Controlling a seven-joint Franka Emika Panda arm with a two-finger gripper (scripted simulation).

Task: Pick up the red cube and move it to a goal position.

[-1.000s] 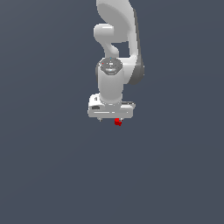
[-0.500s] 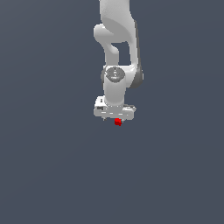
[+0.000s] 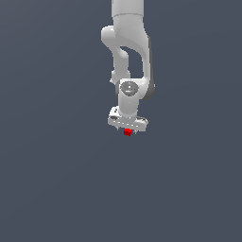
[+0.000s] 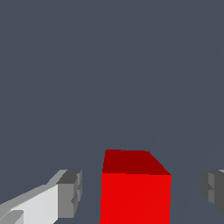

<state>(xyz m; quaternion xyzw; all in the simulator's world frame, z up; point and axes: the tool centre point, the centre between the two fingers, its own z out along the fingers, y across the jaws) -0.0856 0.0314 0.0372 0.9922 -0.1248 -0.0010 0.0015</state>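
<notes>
The red cube (image 3: 127, 132) sits on the dark grey floor right under the white arm's hand. In the wrist view the red cube (image 4: 135, 194) stands between the two fingers, with a gap on each side. One grey pad (image 4: 72, 192) is on one side and the other pad (image 4: 213, 188) is on the far side, neither touching it. My gripper (image 3: 127, 130) is open and lowered around the cube; it also shows in the wrist view (image 4: 142, 192). In the exterior view the cube peeks out just below the hand.
The flat dark grey floor (image 3: 56, 179) spreads all around. The white arm (image 3: 130, 42) rises above the hand towards the exterior view's top edge. No other object shows.
The hand has come down and shifted slightly to the exterior view's right, closing over the cube. The cube has stayed in place.
</notes>
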